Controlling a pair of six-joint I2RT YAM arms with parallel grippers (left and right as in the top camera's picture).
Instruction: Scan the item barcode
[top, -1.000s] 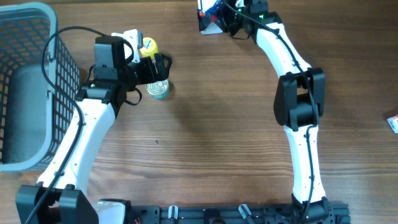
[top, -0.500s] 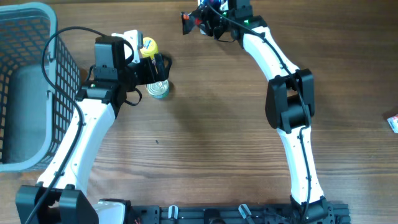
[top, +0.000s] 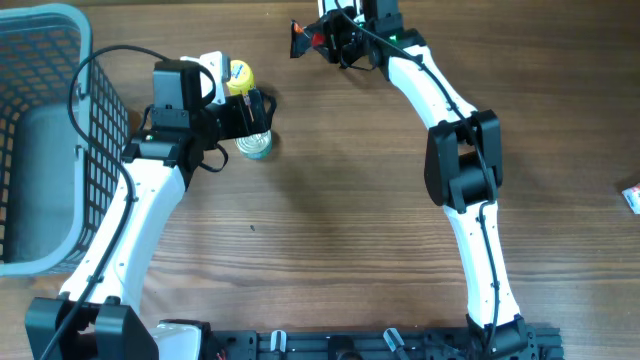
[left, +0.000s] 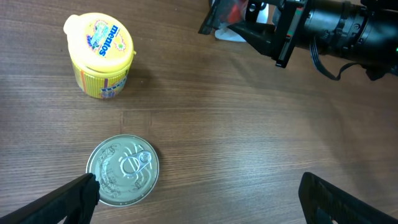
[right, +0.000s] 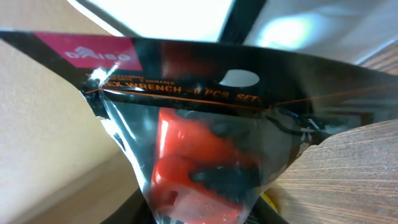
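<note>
1. Right gripper (top: 322, 40): closed tight on a clear packet (right: 186, 155) with a black header card and a red holder inside. The packet is held at the far edge of the table (top: 330, 220), apparently just clear of the wood.
2. Left gripper (left: 199, 202): jaws spread wide, holding nothing, poised over a tin can (left: 122, 170).
3. Yellow tub (left: 99, 55): upright, near the can.
4. Basket (top: 40, 20): at the far left.

The hex wrench packet (right: 199, 155), a clear bag with a black header card, a pink label and a red holder inside, hangs pinched in the right tool (top: 325, 40) over the desk's (top: 330, 200) far edge.
</note>
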